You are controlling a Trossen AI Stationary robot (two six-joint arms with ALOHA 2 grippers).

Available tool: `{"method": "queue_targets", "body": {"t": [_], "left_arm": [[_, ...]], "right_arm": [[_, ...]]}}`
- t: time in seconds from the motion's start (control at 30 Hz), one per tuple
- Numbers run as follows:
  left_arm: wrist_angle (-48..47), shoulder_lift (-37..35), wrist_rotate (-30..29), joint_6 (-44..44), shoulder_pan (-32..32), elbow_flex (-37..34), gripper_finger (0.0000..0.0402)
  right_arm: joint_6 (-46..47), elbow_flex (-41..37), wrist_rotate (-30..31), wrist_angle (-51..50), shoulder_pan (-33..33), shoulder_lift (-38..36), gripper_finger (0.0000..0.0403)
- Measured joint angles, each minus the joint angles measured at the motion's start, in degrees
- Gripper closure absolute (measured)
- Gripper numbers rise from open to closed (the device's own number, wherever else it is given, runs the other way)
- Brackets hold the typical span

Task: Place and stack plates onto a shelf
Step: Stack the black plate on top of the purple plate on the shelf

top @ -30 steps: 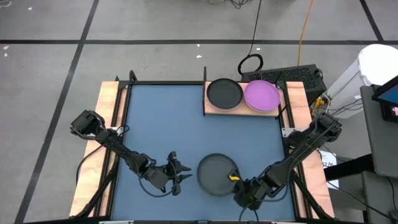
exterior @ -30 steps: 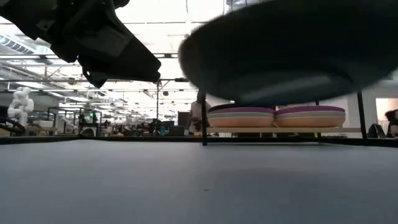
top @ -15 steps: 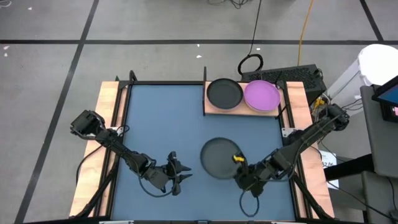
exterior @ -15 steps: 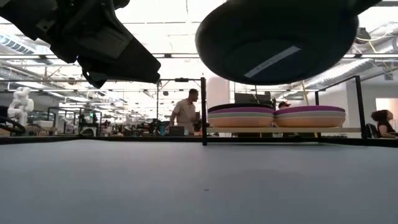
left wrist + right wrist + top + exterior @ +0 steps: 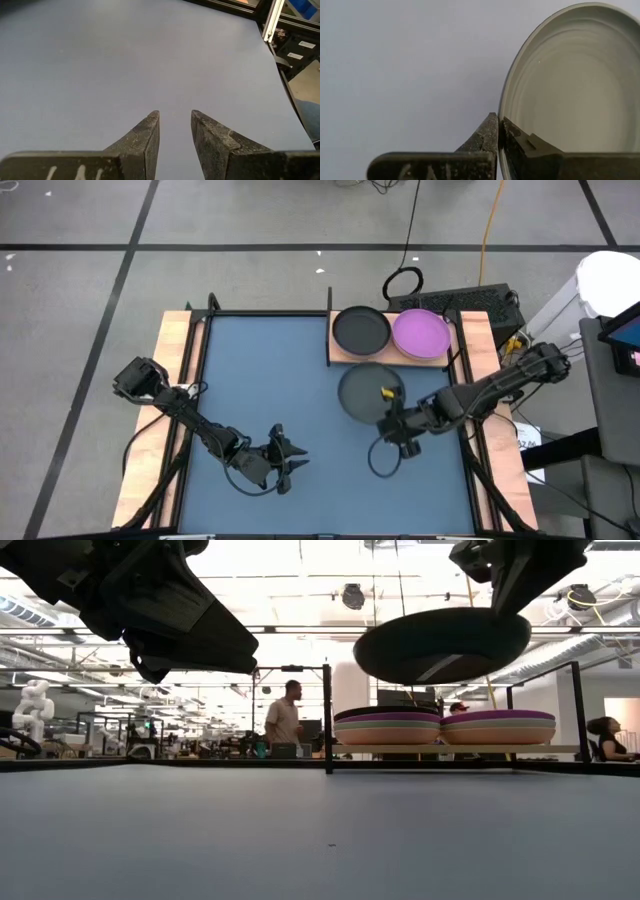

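Note:
A black plate hangs above the blue mat, just near of the shelf, with my right gripper shut on it. The shelf, a light wooden board at the far right, carries two stacks of plates: one topped by a black plate, one by a purple plate. In the low view the held plate floats above and in front of both stacks. My left gripper waits open over the mat near the front edge, with nothing between its fingers. My right gripper pinches the black plate's rim at the side nearest the arm, one finger on the inside of the rim and one on the outside. The fingers slant down from the table's near right. The plate is lifted clear, nearly level, hollow side up.
A black frame rail and an upright post stand at the shelf's left end. Wooden table edges flank the mat. A black cable loop and a keyboard lie beyond the shelf. People stand in the room behind.
My right gripper has carried the black plate from the table's near edge toward the far edge and the shelf, rising as it went and rolling a little. The plate stays nearly level and clear of the mat.

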Motion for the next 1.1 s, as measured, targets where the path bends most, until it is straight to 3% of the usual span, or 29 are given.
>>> {"method": "queue_targets", "body": {"t": [0.37, 1.1], "left_arm": [[0.0, 0.0, 0.0, 0.0, 0.0, 0.0, 0.0284], [-0.2, 0.0, 0.0, 0.4, 0.0, 0.0, 0.0284]], "right_arm": [[-1.4, 0.0, 0.0, -5.8, -11.6, -5.5, 0.0403], [-15.9, 0.1, 0.0, -13.0, -37.6, -10.6, 0.0403]]}}
